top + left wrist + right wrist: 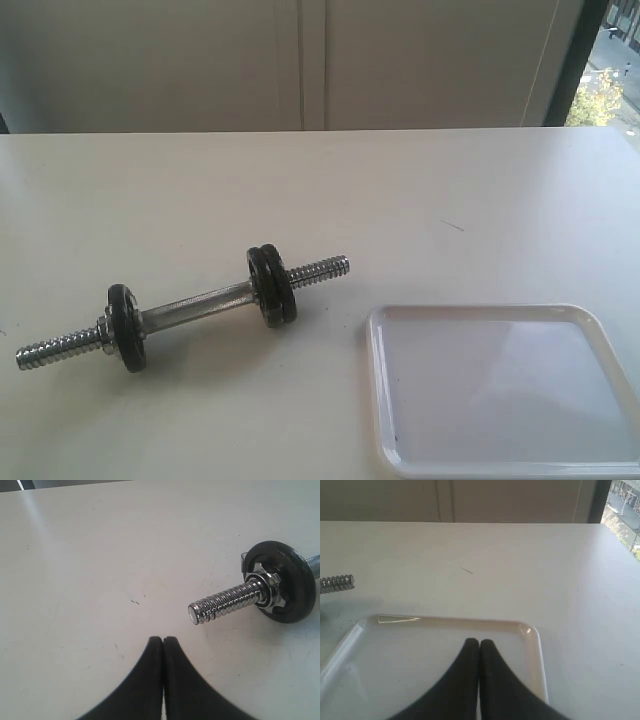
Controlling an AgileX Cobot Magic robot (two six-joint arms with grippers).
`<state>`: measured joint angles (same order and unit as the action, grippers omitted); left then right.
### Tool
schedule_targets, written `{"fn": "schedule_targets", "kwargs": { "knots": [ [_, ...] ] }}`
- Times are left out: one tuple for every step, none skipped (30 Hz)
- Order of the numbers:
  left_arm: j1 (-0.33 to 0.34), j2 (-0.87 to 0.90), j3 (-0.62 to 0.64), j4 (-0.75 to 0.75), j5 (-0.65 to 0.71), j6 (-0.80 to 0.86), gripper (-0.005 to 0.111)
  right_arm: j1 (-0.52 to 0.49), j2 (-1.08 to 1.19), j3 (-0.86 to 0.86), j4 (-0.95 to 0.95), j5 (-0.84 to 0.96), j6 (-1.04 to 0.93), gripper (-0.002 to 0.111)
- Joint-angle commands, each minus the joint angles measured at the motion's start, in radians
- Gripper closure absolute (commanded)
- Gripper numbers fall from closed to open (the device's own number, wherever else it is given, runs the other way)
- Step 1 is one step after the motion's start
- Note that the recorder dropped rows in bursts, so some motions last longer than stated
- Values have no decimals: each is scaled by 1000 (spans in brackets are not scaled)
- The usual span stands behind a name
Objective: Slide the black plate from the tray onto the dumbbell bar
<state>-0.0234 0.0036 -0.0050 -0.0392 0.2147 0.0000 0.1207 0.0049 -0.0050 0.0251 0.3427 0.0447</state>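
The chrome dumbbell bar [195, 305] lies aslant on the white table, left of the tray [470, 311]. Three black plates are threaded on it: one near its left end [127, 328] and a pair pressed together [274, 287] by its right threaded end. I cannot tell which one is the task's black plate. The white tray holds nothing. My left gripper [163, 639] is shut and empty, close to the bar's left threaded tip [220, 606], where a chrome nut sits against that plate [295, 587]. My right gripper [479, 641] is shut and empty, short of the tray [470, 623]. Neither arm shows in the exterior view.
The table's far edge meets a pale wall [300, 60], with a window [605, 70] at the back right. The tray reaches the exterior view's lower right corner. The bar's right threaded tip [337, 582] shows beside the tray in the right wrist view.
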Motion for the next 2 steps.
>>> {"fn": "schedule_targets", "kwargs": {
  "knots": [
    [4,-4,5,-4,-4,0,107,0,-5,5,2,-9,5,108],
    [4,-4,5,-4,-4,0,107,0,-5,5,2,-9,5,108]
  ]
}}
